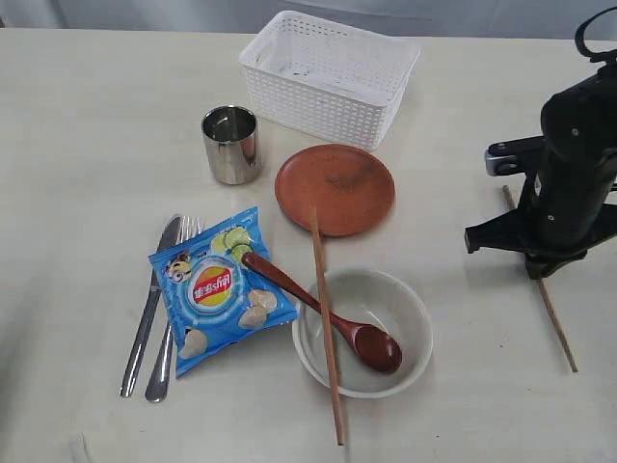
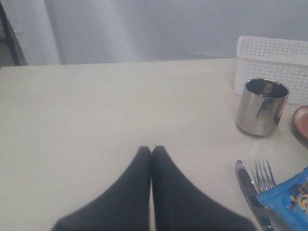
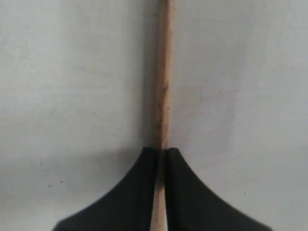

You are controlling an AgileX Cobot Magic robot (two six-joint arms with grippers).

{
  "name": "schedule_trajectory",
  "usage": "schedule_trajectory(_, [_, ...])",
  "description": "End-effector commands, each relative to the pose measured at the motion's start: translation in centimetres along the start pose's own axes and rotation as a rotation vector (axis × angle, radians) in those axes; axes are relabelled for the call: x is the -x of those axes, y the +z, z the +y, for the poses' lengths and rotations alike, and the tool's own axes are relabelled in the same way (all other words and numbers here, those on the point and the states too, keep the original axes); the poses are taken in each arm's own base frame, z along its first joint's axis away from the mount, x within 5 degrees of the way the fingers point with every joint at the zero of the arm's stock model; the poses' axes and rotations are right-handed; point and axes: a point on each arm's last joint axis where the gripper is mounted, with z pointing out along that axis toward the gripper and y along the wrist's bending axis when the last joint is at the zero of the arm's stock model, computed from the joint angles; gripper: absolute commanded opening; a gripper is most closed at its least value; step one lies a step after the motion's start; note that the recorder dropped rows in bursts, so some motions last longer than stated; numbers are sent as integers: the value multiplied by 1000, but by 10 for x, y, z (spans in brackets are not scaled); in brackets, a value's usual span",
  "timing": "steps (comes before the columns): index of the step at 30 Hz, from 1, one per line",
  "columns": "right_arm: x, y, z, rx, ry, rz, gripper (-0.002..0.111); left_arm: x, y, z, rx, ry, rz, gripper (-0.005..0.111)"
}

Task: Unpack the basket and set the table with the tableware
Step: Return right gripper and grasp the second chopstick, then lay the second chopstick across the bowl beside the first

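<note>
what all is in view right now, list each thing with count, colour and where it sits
basket: one, white, far side of the table, nothing seen inside
cup: one, steel, between basket and knife
plate: one, reddish-brown, in front of the basket
bowl: one, off-white, in front of the plate
spoon: one, dark red-brown, head in the bowl, handle on the chip bag
bowl chopstick: one, brown, across plate edge and bowl
gripped chopstick: one, brown, on the table's right side
knife: one, steel, beside the chip bag
fork: one, steel, beside the knife
chip bag: one, blue, left of the bowl
table: one, pale cream
left gripper: black, shut, empty
right gripper: black, shut on the gripped chopstick
</note>
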Motion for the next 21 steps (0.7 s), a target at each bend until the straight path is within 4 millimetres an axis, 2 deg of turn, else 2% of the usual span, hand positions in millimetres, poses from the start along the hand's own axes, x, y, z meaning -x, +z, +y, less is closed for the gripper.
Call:
schedule_trajectory(1, [-7, 2, -3, -20, -9, 48, -1, 0, 0, 0, -6, 4, -7, 0])
schedule_trajectory(6, [-10, -19, -4, 26, 9, 3, -1, 0, 0, 0, -6, 4, -7, 0])
schedule_trajectory(11, [-17, -48, 7, 219, 2, -36, -1, 0, 0, 0, -6, 4, -7, 0])
schedule_trajectory(15, [-26, -64, 24, 351, -36, -30, -1, 0, 0, 0, -6, 4, -7, 0])
schedule_trajectory(21, [-40, -79, 67, 458, -125, -30, -1, 0, 0, 0, -6, 4, -7, 0])
